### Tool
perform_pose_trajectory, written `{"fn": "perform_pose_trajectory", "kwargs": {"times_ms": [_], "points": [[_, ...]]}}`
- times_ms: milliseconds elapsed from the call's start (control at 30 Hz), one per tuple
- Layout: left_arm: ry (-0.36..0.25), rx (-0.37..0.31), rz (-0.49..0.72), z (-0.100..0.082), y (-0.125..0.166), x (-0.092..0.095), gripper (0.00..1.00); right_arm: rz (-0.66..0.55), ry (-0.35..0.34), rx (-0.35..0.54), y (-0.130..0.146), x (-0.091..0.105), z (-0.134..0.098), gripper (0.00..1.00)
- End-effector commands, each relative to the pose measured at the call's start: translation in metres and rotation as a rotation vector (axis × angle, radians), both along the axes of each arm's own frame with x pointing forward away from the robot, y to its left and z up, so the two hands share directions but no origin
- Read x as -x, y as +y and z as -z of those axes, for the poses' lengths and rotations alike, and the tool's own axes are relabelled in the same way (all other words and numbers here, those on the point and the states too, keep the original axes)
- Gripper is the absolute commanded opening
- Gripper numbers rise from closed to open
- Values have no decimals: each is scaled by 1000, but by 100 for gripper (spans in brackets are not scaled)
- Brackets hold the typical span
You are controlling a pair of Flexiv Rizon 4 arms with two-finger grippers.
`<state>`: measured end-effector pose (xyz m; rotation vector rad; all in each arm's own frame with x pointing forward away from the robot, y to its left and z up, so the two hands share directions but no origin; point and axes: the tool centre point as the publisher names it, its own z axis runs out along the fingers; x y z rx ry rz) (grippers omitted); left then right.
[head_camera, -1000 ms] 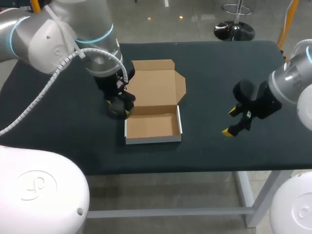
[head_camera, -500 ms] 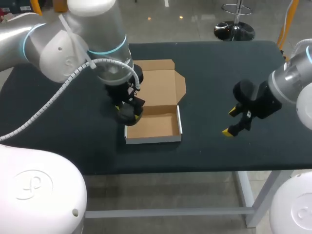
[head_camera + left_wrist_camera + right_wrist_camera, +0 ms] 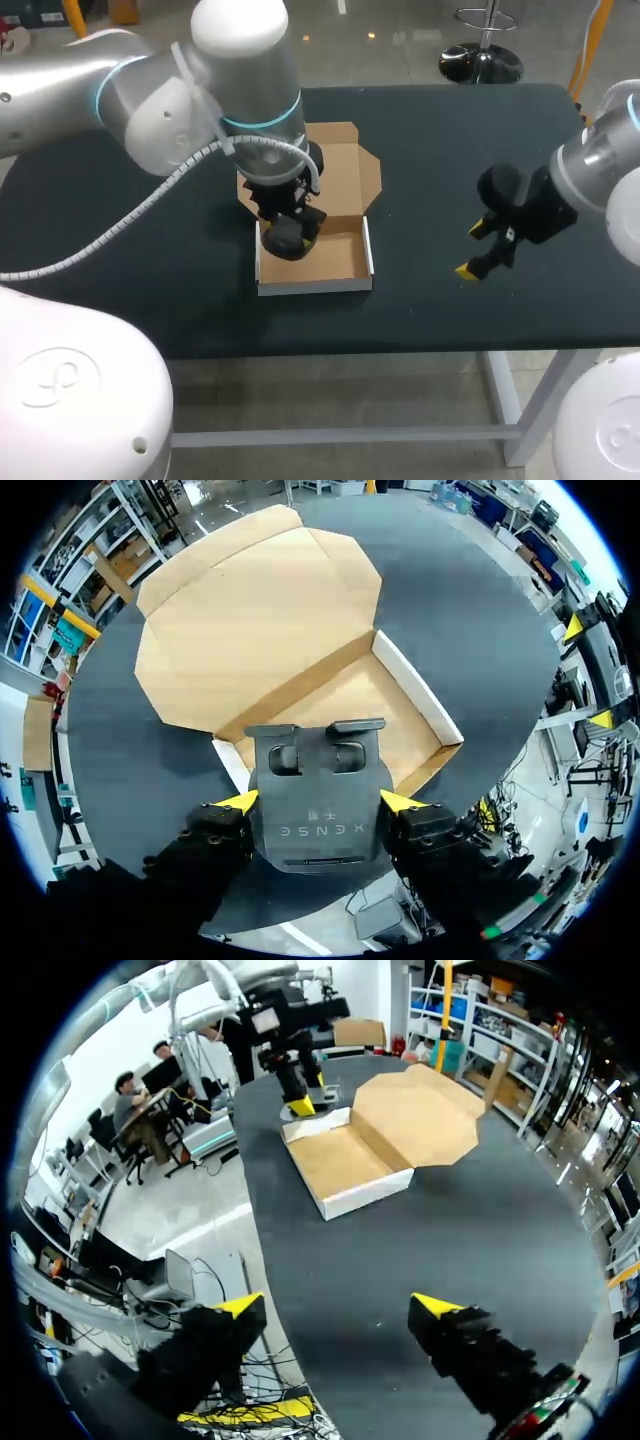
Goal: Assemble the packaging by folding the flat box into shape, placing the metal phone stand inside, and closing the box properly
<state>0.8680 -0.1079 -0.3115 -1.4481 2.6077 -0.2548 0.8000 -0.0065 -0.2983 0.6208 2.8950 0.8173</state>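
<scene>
The cardboard box (image 3: pixel 335 265) lies folded into a shallow tray, its lid (image 3: pixel 340 175) flat open behind it. My left gripper (image 3: pixel 290 232) hangs over the tray's left rear corner, shut on the dark grey metal phone stand (image 3: pixel 284 241). In the left wrist view the stand (image 3: pixel 318 810) sits between the yellow fingertips (image 3: pixel 240 800), above the tray's rim (image 3: pixel 420 705) and ahead of the lid (image 3: pixel 250 620). My right gripper (image 3: pixel 472 250) stands open and empty off to the box's right. From the right wrist, that gripper (image 3: pixel 338 1306) faces the box (image 3: pixel 345 1165) across bare table.
A black table (image 3: pixel 450 150) carries everything. Bare surface stretches between the box and my right gripper, and along the front edge. My left arm's white cable loops over the table's left side.
My left arm has carried the phone stand rightwards, from beside the box's left wall to over the tray's left rear corner. The right arm has kept still.
</scene>
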Motion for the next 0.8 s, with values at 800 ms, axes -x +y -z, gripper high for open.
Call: {"fn": "perform_pose_trajectory", "kwargs": {"times_ms": [800], "points": [[-3, -5, 54, 52, -40, -28, 0, -4, 2, -6, -2, 1, -2, 100]]}}
